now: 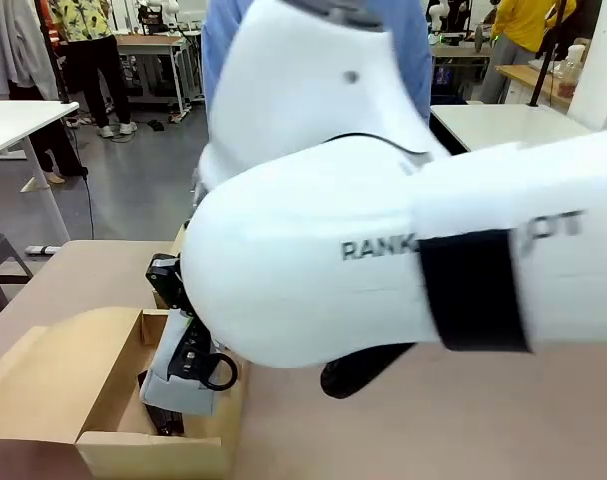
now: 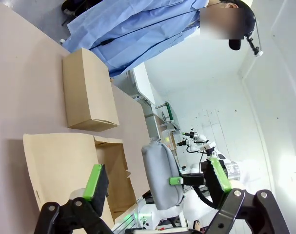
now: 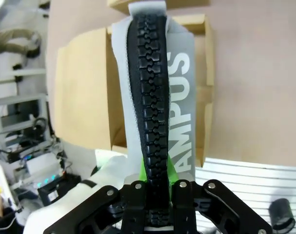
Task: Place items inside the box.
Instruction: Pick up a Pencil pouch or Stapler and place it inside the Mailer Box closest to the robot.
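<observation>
A large white robot arm crosses the front view from the right. At lower left of that view, the right hand (image 1: 195, 352) is clamped shut on a grey zip pencil case (image 1: 165, 385). It holds the case upright over the open brown cardboard box (image 1: 53, 385). The lower end of the case is still in the air above the box opening. The wide flap lid lies folded out to the left.

In the right wrist view, the green pads (image 3: 144, 171) pinch the case on either side of its black zipper. White lettering runs along the grey fabric.

In the left wrist view, the left hand (image 2: 155, 169) is spread wide and holds nothing. The case hangs farther off, seen between its fingers. A smaller closed cardboard box (image 2: 89, 90) sits on the counter (image 2: 21, 73) at upper left. A person in a blue garment (image 2: 133, 29) is just beyond it.
</observation>
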Motion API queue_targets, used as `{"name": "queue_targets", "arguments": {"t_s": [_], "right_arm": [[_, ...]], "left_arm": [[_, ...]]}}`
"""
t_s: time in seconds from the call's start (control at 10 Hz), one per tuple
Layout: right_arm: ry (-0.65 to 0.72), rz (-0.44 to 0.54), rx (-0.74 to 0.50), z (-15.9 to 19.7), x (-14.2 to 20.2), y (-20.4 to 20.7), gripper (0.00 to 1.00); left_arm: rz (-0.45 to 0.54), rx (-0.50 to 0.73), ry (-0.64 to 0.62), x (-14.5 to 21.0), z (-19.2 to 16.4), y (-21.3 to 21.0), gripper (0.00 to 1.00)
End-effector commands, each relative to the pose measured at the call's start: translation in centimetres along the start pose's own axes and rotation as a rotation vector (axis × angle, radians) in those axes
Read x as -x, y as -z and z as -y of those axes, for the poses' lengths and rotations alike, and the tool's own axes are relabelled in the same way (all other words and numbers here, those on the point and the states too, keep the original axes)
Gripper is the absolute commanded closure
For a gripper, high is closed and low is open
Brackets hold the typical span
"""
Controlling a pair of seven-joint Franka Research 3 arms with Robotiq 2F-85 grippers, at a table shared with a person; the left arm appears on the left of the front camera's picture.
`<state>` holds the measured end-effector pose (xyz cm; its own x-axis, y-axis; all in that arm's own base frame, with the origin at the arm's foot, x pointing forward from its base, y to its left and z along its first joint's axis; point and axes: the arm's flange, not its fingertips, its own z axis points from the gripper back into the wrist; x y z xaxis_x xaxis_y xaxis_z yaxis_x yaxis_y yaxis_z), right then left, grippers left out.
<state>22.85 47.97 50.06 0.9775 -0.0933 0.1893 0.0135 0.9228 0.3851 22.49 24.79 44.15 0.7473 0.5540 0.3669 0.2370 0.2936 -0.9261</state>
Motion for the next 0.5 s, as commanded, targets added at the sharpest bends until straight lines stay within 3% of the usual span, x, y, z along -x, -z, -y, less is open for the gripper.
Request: {"name": "queue_targets", "arguments": {"t_s": [0.0,0.4], "right_arm": [[0.020,0.024,0.039,-3.9,-1.3,3.3,0.89],[0.010,0.023,0.104,-5.5,-2.5,6.6,0.89]], "left_arm": [[0.017,0.020,0.019,-0.1,0.1,0.0,0.00],[0.017,0.020,0.019,-0.1,0.1,0.0,0.00]]}}
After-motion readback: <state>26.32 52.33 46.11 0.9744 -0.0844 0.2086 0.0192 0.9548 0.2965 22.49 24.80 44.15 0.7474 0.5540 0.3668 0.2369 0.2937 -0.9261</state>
